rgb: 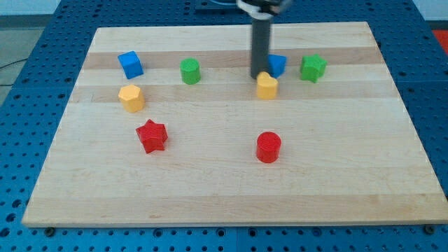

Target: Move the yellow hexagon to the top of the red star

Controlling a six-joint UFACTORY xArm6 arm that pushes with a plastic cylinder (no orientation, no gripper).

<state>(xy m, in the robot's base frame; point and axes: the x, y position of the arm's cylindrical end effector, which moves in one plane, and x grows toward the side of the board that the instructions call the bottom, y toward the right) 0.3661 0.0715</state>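
Note:
A yellow block that looks like the hexagon [131, 97] lies at the view's left, just above and a little left of the red star [151, 135], with a small gap between them. A second yellow block [267, 86], its shape unclear, lies right of the middle. My tip [257, 76] is at this second yellow block's upper left edge, touching or nearly touching it, and far to the right of the hexagon and the star.
A blue cube [130, 64] and a green cylinder [190, 71] lie at the upper left. A blue block [278, 64] sits just right of the rod, with a green star [313, 68] beyond it. A red cylinder [268, 147] lies lower, right of the middle.

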